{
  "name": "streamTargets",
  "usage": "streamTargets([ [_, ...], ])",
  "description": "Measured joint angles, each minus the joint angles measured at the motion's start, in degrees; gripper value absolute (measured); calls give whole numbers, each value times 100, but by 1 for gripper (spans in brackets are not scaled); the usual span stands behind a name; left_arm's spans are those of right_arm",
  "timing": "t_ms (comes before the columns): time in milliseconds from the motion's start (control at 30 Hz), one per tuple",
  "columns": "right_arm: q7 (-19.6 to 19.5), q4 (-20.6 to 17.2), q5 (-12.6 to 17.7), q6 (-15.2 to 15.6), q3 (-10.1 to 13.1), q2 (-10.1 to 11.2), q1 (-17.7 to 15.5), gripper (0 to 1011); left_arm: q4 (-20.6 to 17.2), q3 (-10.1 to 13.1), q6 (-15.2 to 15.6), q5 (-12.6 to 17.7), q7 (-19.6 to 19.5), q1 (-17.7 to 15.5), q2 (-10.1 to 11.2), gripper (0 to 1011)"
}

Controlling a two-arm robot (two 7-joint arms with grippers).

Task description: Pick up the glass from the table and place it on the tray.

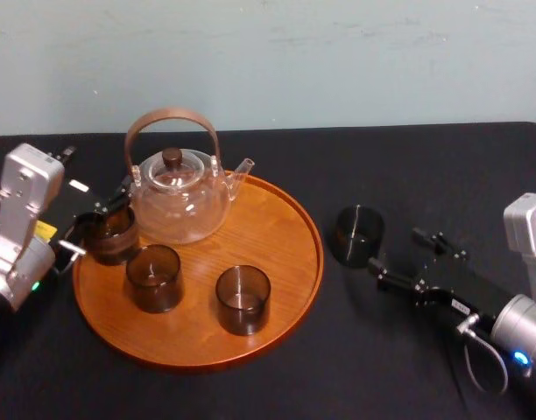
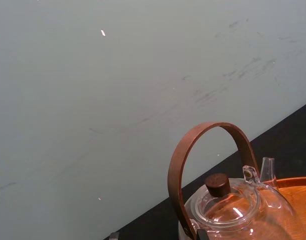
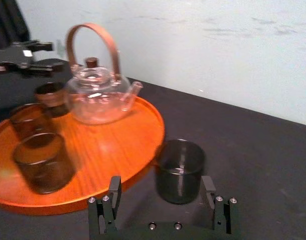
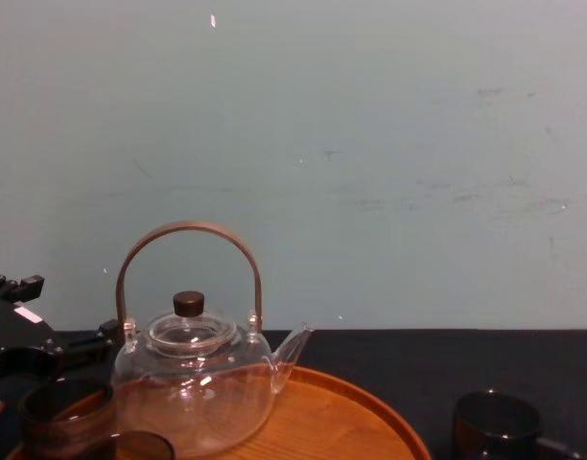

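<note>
Found the small, short, smoky-brown glass tumbler (image 1: 357,234) standing upright on the black-covered table (image 1: 443,166), with its axis vertical, open mouth facing up and flat base down. Located it off the large round orange-brown wooden tray (image 1: 272,232), just beside the right-hand rim with a thin strip of black cloth between them. Saw the right pincer (image 3: 161,185) low over the table, reaching in from the robot's right toward the tumbler, with its two black fingers (image 3: 114,192) spread wide. Made out the tumbler at the mouth of that gap, roughly centred between the fingertips in the right wrist view and just ahead of them in the head view. Could not tell whether either finger touched the glass. Noted on the tray a clear glass teapot (image 1: 179,197) with an arched brown handle and a dark knob on its lid, set toward the back, spout pointing to the robot's right. Counted three more dark tumblers on the wood, all upright: two near the front (image 1: 153,278) (image 1: 243,299) and one at the left edge (image 1: 110,234). Spotted the left pincer (image 1: 100,217) at that left-edge tumbler, fingers apart, both behind it. Could not tell whether they touched it. Saw a pale grey-green wall (image 4: 370,144) behind the table.
</note>
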Motion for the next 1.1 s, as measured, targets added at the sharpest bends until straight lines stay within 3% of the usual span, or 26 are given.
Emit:
streamTargets([
  [200,-21,351,-2,110,-13,-114,288,1002,0,0,0,0,0,0,0,1001],
  [533,57,1001,-180,247,-261,-317,881,1002,0,0,0,0,0,0,0,1001],
  [1100,201,1542,-461,245,-589,-546,1388,1002,0,0,0,0,0,0,0,1001],
])
